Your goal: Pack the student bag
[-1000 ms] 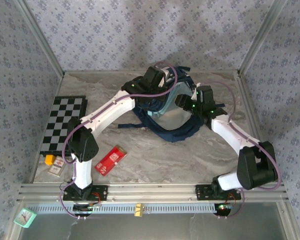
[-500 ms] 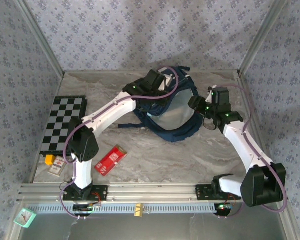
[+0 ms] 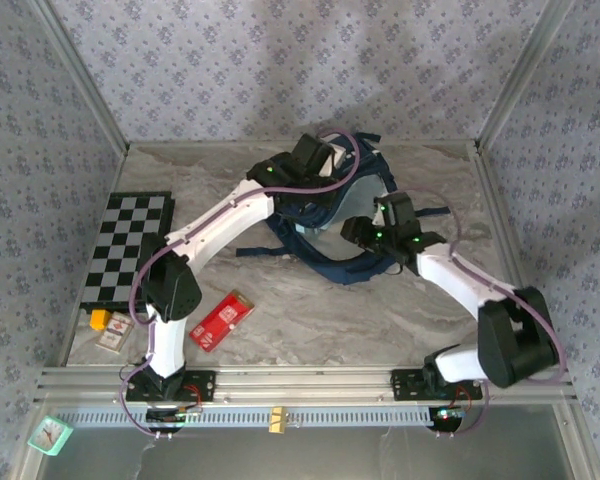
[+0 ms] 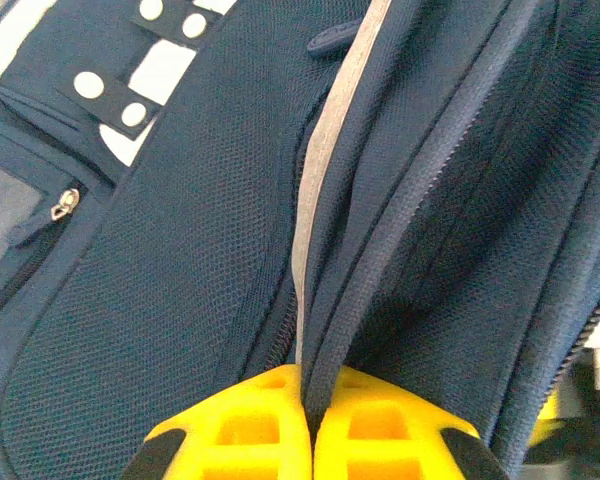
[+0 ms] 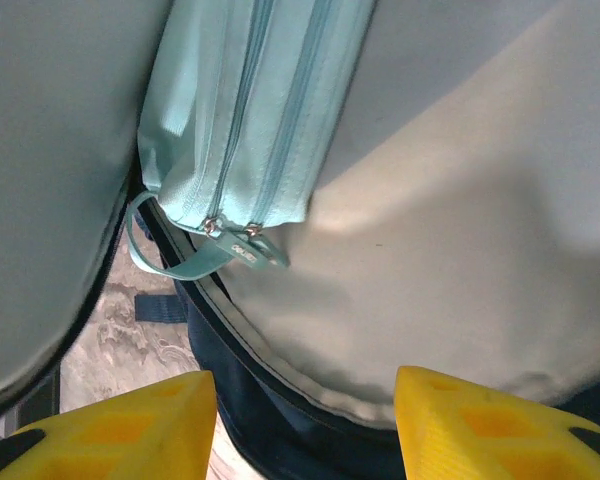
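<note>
**Top external view.** The student bag (image 3: pixel 346 271) lies on the worktop (image 3: pixel 310 330), centre and toward the far edge, with its mouth open upward. The left arm (image 3: pixel 225 215) reaches from the near left to the bag's far left rim. The right arm (image 3: pixel 460 285) comes from the near right, and its wrist hangs over the right side of the opening. The state of either set of jaws cannot be told from this height. A chequered board (image 3: pixel 128 245) lies at the left edge. A red packet (image 3: pixel 221 320) lies near it, well apart from the bag.

**Left wrist view.** The left jaws are clenched on the bag. The two yellow fingers (image 4: pixel 380 435) press together on a fold of navy fabric whose grey trim runs up from between them. The bag's white studded patch (image 4: pixel 155 70) shows far left, and a zip pull (image 4: pixel 64 204) lies below it. Neither detail is readable from above.

**Right wrist view.** The right jaws are released, with the yellow fingers (image 5: pixel 120 430) standing well apart and grasping nothing. Between and beyond them lie the bag's navy rim (image 5: pixel 250 400) and pale grey lining (image 5: pixel 460 200). A light teal zipped pouch (image 5: pixel 250 120) rests inside the opening, its loop hanging toward the rim. A strip of worktop shows near left, outside the rim.
</note>
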